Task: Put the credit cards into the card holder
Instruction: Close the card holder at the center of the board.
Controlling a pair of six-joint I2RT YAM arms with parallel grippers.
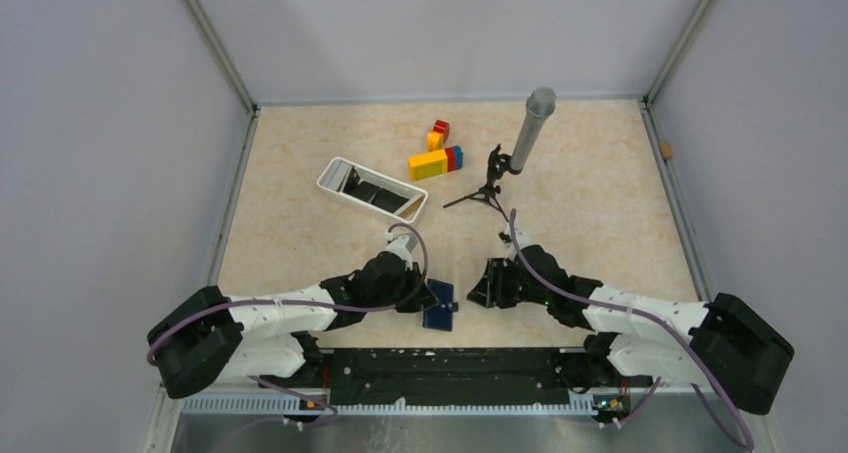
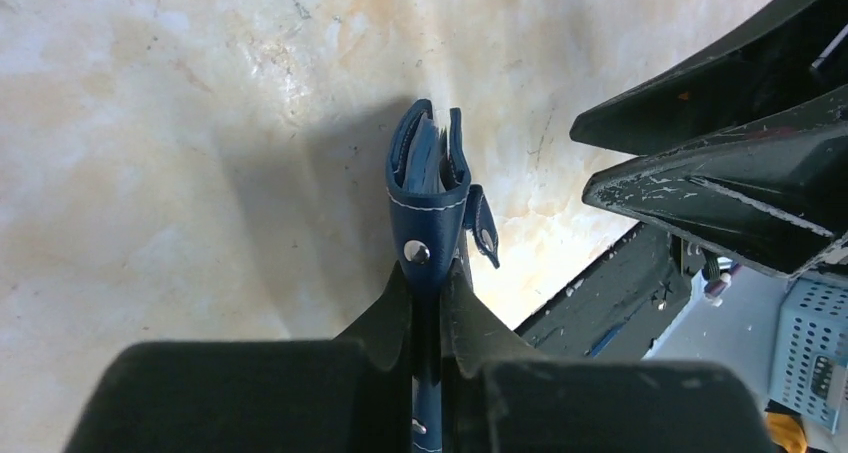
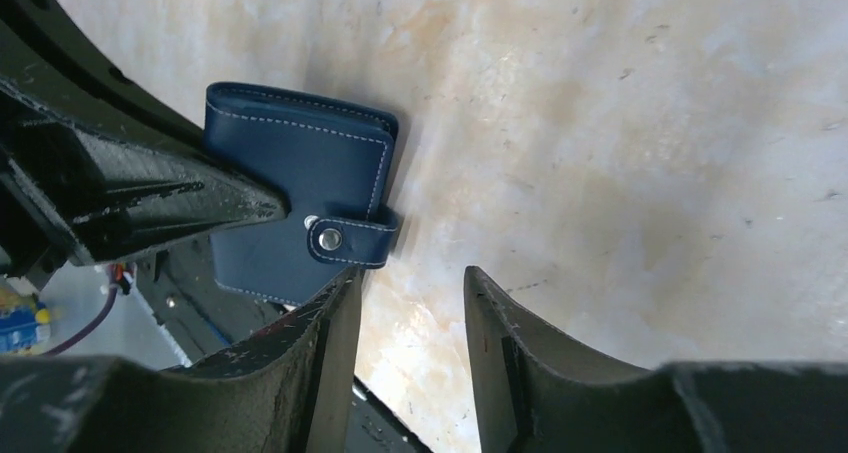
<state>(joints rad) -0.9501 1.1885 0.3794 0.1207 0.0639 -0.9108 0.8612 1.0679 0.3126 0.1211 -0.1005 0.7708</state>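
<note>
The navy-blue card holder (image 1: 440, 306) is folded shut and held off the table near the front edge, its snap strap hanging loose. My left gripper (image 1: 426, 297) is shut on the middle of its left side; the left wrist view shows its edge (image 2: 428, 188) sticking out past my gripper (image 2: 428, 273). My right gripper (image 1: 478, 285) is open and empty just right of the holder. In the right wrist view the holder (image 3: 295, 188) lies up-left of the gripper (image 3: 410, 278). Dark credit cards (image 1: 372, 191) lie in the white tray (image 1: 365, 207).
Coloured toy blocks (image 1: 437, 159) lie behind the tray. A small black tripod (image 1: 487, 188) carries a tilted grey cylinder (image 1: 530, 128) at the back centre. The black base rail (image 1: 440, 363) runs along the table's front edge under the holder.
</note>
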